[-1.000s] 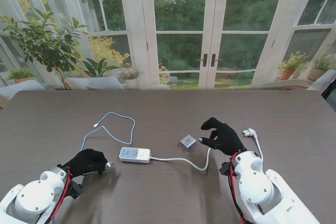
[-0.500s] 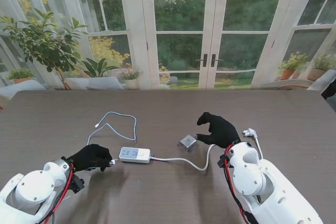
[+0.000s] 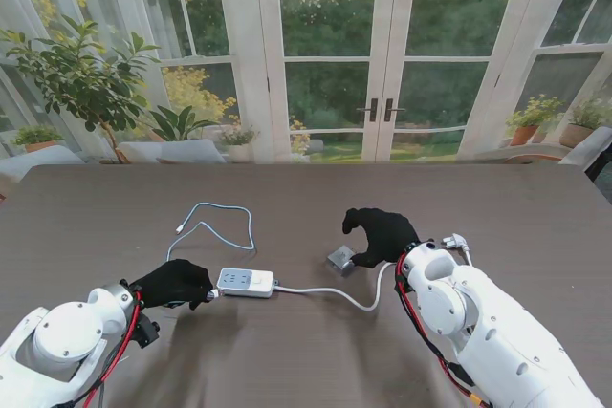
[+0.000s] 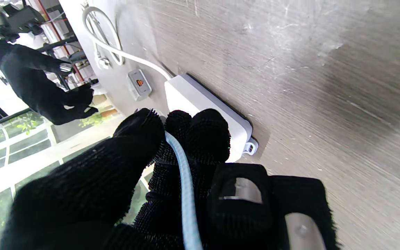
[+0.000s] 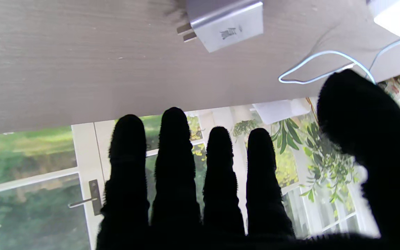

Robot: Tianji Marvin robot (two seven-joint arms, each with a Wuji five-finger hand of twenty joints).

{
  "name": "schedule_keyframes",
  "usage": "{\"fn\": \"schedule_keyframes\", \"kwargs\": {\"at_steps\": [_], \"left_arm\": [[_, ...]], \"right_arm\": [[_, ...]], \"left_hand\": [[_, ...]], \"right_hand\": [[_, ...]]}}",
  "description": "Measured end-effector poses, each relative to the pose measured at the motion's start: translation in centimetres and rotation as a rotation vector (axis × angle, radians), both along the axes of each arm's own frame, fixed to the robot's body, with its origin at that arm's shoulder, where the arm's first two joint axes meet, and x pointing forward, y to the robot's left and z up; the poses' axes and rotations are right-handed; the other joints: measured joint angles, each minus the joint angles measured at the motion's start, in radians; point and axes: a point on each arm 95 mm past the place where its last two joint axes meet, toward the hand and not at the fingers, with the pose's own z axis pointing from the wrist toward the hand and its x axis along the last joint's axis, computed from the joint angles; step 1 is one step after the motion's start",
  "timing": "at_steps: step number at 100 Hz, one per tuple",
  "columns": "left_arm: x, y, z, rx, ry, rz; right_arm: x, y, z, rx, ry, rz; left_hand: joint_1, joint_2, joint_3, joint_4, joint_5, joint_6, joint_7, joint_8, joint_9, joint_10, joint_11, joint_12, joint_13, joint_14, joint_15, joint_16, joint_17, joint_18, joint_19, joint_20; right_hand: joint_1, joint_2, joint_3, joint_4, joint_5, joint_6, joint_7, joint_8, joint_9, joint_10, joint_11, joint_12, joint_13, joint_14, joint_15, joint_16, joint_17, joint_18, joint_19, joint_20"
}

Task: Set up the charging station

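Surface (image 3: 115, 207) held all parts. Power strip (image 3: 246, 281) lay centre-left. Right hand (image 3: 381, 236) hovered spread, empty, over adapter (image 3: 341, 259): grasp judged next. Left hand (image 3: 174, 283) was closed on blue cable (image 4: 186, 180) beside strip; insertion needs alignment.

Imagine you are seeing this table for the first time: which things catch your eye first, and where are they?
Two black-gloved hands stand out against the brown table. The left hand is closed on the end of a light blue cable, right beside the white power strip near the table's middle. The right hand hangs open above a small grey charger block, whose prongs show in the right wrist view.
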Motion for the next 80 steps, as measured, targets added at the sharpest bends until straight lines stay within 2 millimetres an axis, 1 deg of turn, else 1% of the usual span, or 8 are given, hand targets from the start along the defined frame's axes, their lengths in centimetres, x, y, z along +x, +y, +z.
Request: {"fn": "schedule_keyframes", "kwargs": {"at_steps": [2,14,25,38,57,64,72,80], "left_arm": [[0.0,0.0,0.0,0.000,0.001,-0.002],[0.1,-0.2,0.1,-0.001,0.007,-0.017],[0.3,-0.3,0.3,-0.003,0.008,-0.024],[0.4,-0.4,0.4,-0.006,0.003,-0.026],[0.5,-0.8,0.4,-0.012,-0.010,-0.031],[0.5,-1.0,0.3,-0.013,-0.009,-0.036],[0.5,-1.3,0.3,-0.013,-0.008,-0.044],[0.4,-1.5,0.3,-0.013,-0.009,-0.051]], "right_arm": [[0.1,0.0,-0.2,-0.011,-0.008,0.005],[0.7,0.3,-1.1,-0.057,-0.063,0.035],[1.3,0.6,-1.8,-0.110,-0.094,0.071],[1.8,0.8,-2.2,-0.136,-0.132,0.086],[2.7,1.4,-3.2,-0.207,-0.115,0.116],[3.0,1.5,-3.4,-0.229,-0.110,0.119],[3.2,1.8,-3.8,-0.267,-0.105,0.141],[3.6,1.9,-4.0,-0.290,-0.102,0.149]], "left_hand": [[-0.001,0.008,0.000,0.000,0.000,0.000,0.000,0.000,0.000,0.000,0.001,0.002,0.000,0.000,0.000,0.000,0.000,0.000,0.000,0.000],[-0.001,0.012,-0.001,0.000,0.000,0.002,0.000,0.008,0.000,0.000,0.010,0.004,0.000,0.000,0.000,0.000,0.000,0.000,0.000,0.000],[-0.001,0.013,-0.001,0.000,0.001,0.002,0.000,0.009,0.000,0.000,0.014,0.004,0.000,0.000,0.000,0.000,0.000,0.000,0.000,-0.001],[-0.001,0.013,-0.001,0.000,0.005,0.002,0.000,0.009,0.000,0.001,0.022,0.004,0.000,0.000,0.000,0.000,0.000,0.000,0.000,-0.001],[-0.001,0.013,-0.001,0.000,0.007,0.002,0.000,0.010,0.000,0.001,0.024,0.004,0.000,0.000,0.000,0.000,0.000,0.000,0.000,-0.002],[-0.001,0.013,-0.001,0.000,0.007,0.002,0.000,0.010,0.000,0.001,0.024,0.004,0.000,0.000,0.000,0.000,0.000,0.000,0.000,-0.003],[-0.001,0.013,-0.001,0.000,0.007,0.002,0.000,0.010,0.000,0.001,0.025,0.004,0.000,0.000,0.000,0.000,0.000,0.000,0.000,-0.009],[-0.001,0.013,-0.001,0.000,0.008,0.002,0.000,0.010,0.000,0.002,0.026,0.004,0.000,0.000,0.000,0.000,0.000,0.000,0.000,-0.011]], "right_hand": [[0.000,-0.010,0.004,-0.008,0.000,-0.005,0.000,0.004,0.000,-0.001,0.002,0.002,0.016,-0.001,0.002,0.000,0.005,-0.002,0.008,0.000],[0.000,-0.050,0.023,-0.010,0.019,-0.014,-0.001,0.016,0.001,-0.012,0.025,0.012,0.018,-0.012,0.031,0.000,0.027,-0.010,0.050,-0.001],[0.000,-0.089,0.042,-0.023,0.035,-0.024,0.000,0.018,0.020,-0.019,0.047,0.019,0.059,-0.025,0.060,0.000,0.052,-0.020,0.095,-0.004],[-0.011,-0.090,0.043,-0.030,0.040,-0.027,0.000,0.022,0.028,-0.023,0.053,0.025,0.069,-0.028,0.101,0.000,0.066,-0.023,0.135,-0.013],[-0.020,-0.090,0.043,-0.030,-0.045,-0.027,-0.001,0.022,0.026,-0.024,0.059,0.032,0.070,-0.034,0.119,0.000,0.070,-0.033,0.146,-0.015],[-0.020,-0.090,0.043,-0.030,-0.044,-0.027,-0.001,0.022,0.013,-0.024,0.060,0.034,0.070,-0.030,0.121,0.000,0.070,-0.033,0.148,-0.016],[-0.031,-0.090,0.043,-0.030,-0.044,-0.027,-0.001,0.022,0.000,-0.026,0.060,0.035,0.070,-0.051,0.128,0.000,0.070,-0.044,0.158,-0.016],[-0.031,-0.090,0.043,-0.030,-0.044,-0.027,-0.001,0.022,-0.002,-0.026,0.060,0.035,0.070,-0.051,0.129,0.000,0.070,-0.046,0.158,-0.018]]}}
